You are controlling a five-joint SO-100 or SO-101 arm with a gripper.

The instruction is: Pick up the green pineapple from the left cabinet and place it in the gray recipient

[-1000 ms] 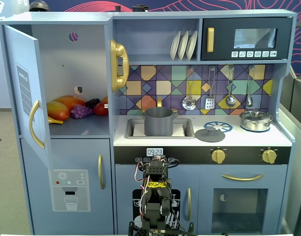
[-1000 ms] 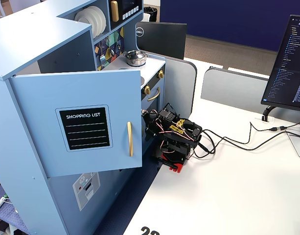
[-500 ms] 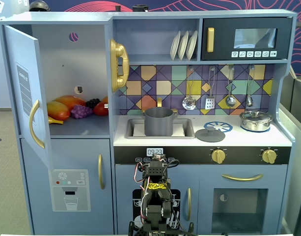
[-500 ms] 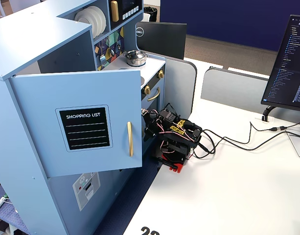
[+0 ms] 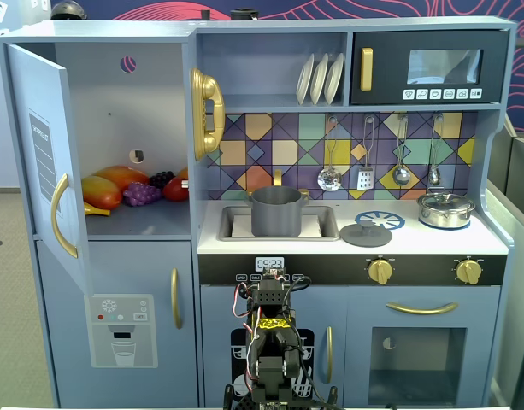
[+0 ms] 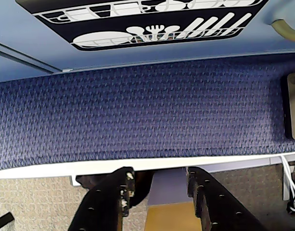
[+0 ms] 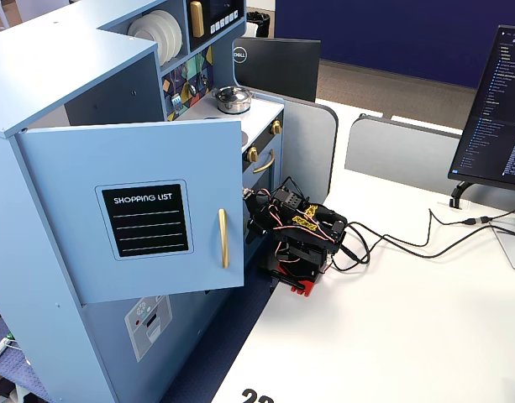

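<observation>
The arm [image 5: 273, 342] sits folded low at the edge of the white table [image 7: 391, 336], right in front of the toy kitchen, its cables trailing back across the tabletop toward the monitor [image 7: 501, 101] at the far right corner in a fixed view.

In the wrist view the gripper [image 6: 159, 190] points down past the table's edge at a strip of blue carpet [image 6: 137, 115]. Its 2 black fingers [image 6: 106, 202] stand spread apart with nothing between them.

The left cabinet [image 5: 108, 128] has its door [image 5: 44, 162] swung wide open; from the side, that door [image 7: 139, 218] shows a "SHOPPING LIST" label and a gold handle. On the cabinet's shelf lies a cluster of toy fruit: an orange-yellow mango [image 5: 116, 178], a purple grape bunch [image 5: 142, 194], a darker berry cluster [image 5: 161, 178] and something red [image 5: 176, 189] at the right end. I cannot pick out the green pineapple anywhere among them; if it is on the shelf, it is hidden behind the others.

The gray recipient [image 5: 276, 211] stands upright in the sink [image 5: 326, 226] at the middle of the kitchen counter, well apart from the fruit and well above the arm. A gray lid [image 5: 366, 233] lies flat on the counter just right of the sink, and a shiny silver lidded pot [image 5: 445, 209] sits on the right burner. 3 white plates [image 5: 320, 79] stand in the rack above, beside the black-fronted microwave [image 5: 431, 67].
</observation>
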